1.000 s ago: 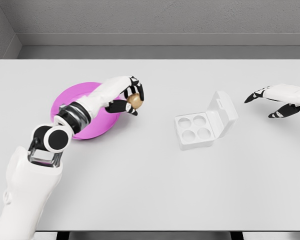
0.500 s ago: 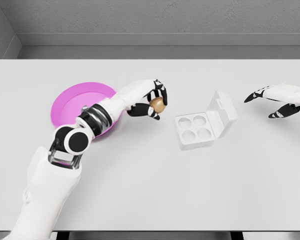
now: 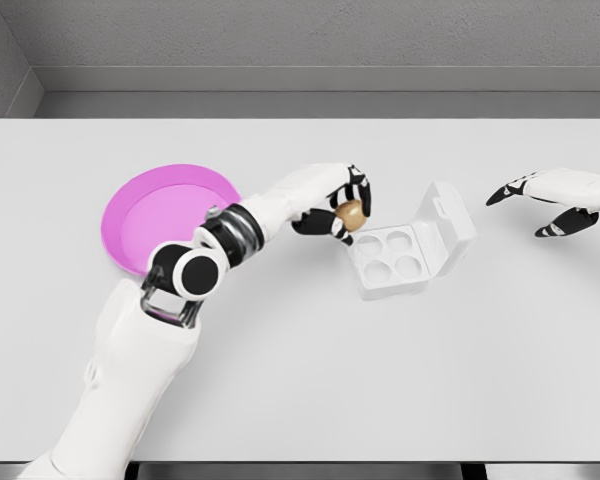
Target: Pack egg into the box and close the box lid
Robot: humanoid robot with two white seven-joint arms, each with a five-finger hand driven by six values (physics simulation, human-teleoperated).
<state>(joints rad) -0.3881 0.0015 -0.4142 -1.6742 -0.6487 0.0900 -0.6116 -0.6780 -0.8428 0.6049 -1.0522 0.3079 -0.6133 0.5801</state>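
Just left of the open box (image 3: 412,243), egg (image 3: 351,213) pinched in left hand (image 3: 338,198) fingertips, right hand (image 3: 558,203) spread

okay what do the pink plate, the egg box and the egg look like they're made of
Plate: probably plastic, flat uniform magenta with a thin raised rim. Box: looks like moulded white plastic or foam, matte, with four round cups and a hinged lid standing open. Egg in the left hand: smooth tan-brown shell with a soft highlight. It's a simulator render, so these are guesses.
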